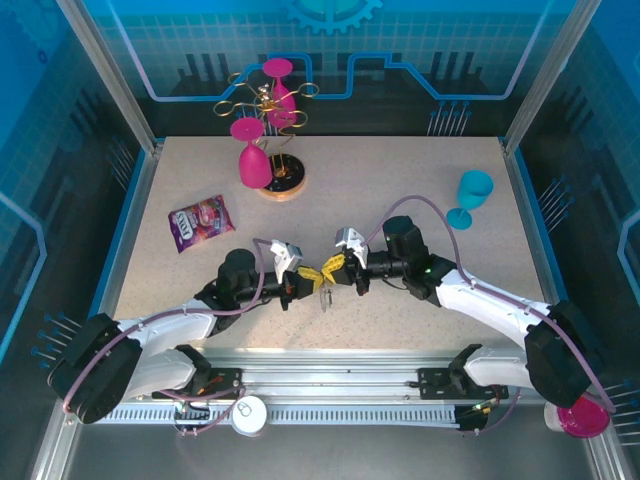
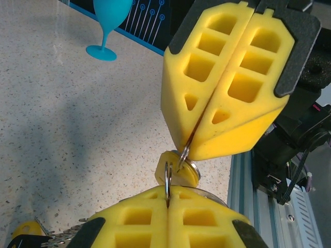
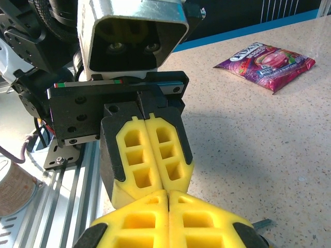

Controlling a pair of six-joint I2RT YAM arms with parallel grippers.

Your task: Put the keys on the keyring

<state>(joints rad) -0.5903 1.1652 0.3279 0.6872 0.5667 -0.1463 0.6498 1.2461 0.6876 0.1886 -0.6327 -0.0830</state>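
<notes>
My left gripper (image 2: 169,190) and right gripper (image 2: 192,142) meet tip to tip above the table's near middle, both shut. The left gripper (image 1: 307,277) pinches a thin silvery ring (image 2: 168,177) of the keyring edge-on; the dark loop is hidden. The right gripper (image 1: 335,265) clamps a silvery metal strip that runs down to a yellow-headed key (image 2: 174,170) just behind the ring. A small key (image 1: 325,297) dangles below the two tips. Jagged key blades (image 2: 64,237) and another yellow piece (image 2: 23,230) sit at the lower left. In the right wrist view, the right gripper (image 3: 169,194) touches the left gripper (image 3: 161,182).
A blue goblet (image 1: 472,195) stands at the right. A purple snack packet (image 1: 200,221) lies at the left. A gold wire rack (image 1: 268,110) with pink glasses stands at the back. The aluminium rail (image 2: 253,186) runs along the near edge, close under the grippers.
</notes>
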